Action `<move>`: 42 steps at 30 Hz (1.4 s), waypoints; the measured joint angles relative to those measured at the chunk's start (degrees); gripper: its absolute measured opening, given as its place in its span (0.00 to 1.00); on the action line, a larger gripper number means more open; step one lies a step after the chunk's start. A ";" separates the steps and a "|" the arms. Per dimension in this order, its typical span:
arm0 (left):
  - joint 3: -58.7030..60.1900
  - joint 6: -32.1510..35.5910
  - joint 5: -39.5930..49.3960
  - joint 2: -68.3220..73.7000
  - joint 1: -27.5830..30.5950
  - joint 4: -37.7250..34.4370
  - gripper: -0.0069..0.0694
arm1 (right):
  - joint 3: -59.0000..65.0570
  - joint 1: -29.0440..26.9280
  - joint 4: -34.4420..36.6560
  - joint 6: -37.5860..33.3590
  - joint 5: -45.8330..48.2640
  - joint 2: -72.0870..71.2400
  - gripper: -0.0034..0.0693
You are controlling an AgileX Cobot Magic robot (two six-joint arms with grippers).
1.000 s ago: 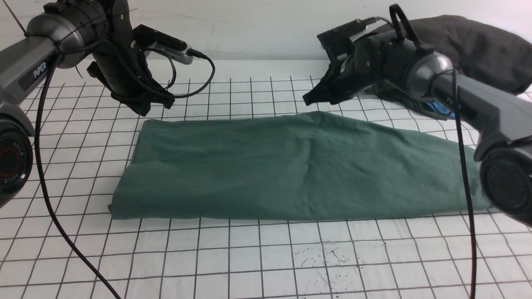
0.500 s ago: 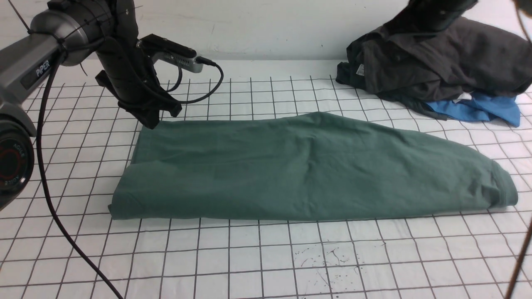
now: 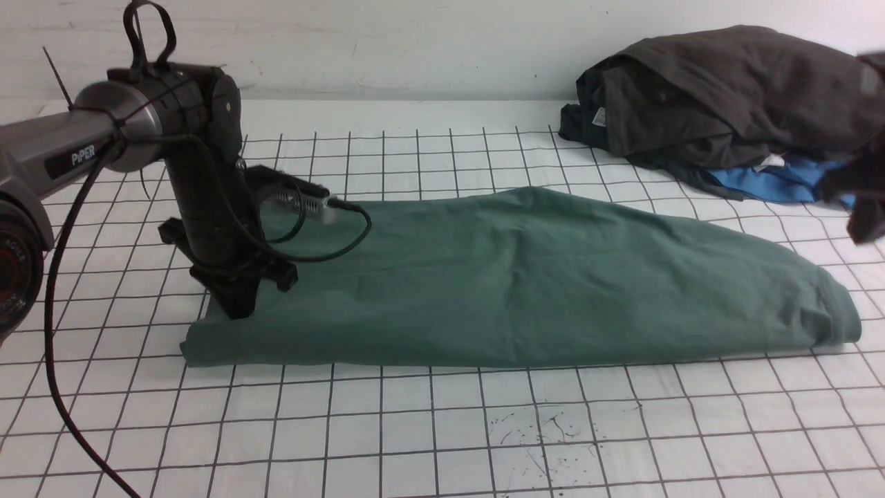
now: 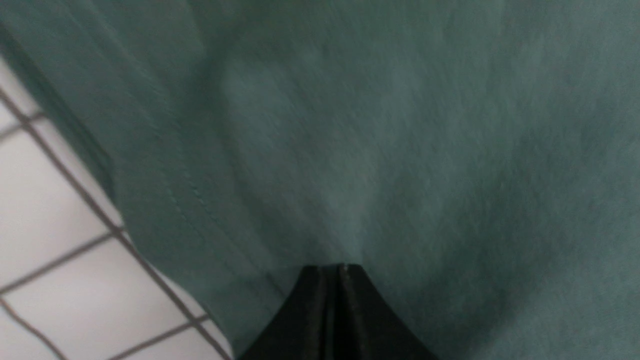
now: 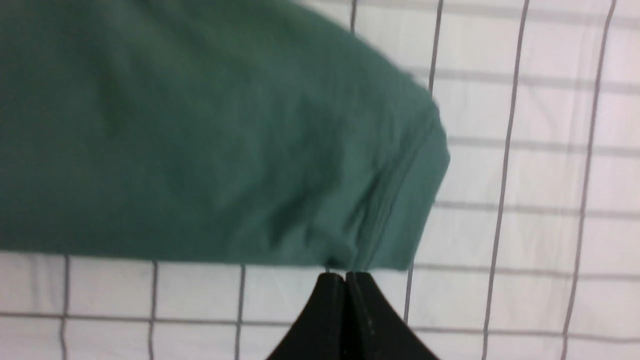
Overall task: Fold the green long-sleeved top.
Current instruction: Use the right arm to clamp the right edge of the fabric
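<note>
The green long-sleeved top lies folded into a long band across the gridded table; its logo and neck label are hidden. My left gripper points down at the band's left end. In the left wrist view its jaws are shut, with nothing between them, right over the green fabric. My right gripper shows as a dark blur at the right edge of the front view. In the right wrist view it is shut and empty above the table, just beside the top's right end.
A charcoal-grey garment is heaped at the back right on a bright blue garment. The white gridded cloth covers the table. The left arm's cable loops over the top's back left part.
My left gripper has come forward and down from the top's back left corner to its left end. My right arm left the back middle, rose out of view, and now shows at the right edge.
</note>
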 joint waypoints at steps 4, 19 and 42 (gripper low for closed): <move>2.13 -0.40 -0.85 -0.27 0.00 -0.01 0.11 | 7.09 -3.77 0.36 -0.90 -6.13 1.43 0.03; 2.26 -0.52 -1.09 -0.44 0.00 -0.17 0.11 | 7.54 -8.58 9.79 -0.07 -16.81 10.33 0.71; 2.64 -0.36 -1.27 -0.92 0.00 -0.24 0.11 | 7.46 -3.41 12.08 -0.84 -18.83 13.71 0.31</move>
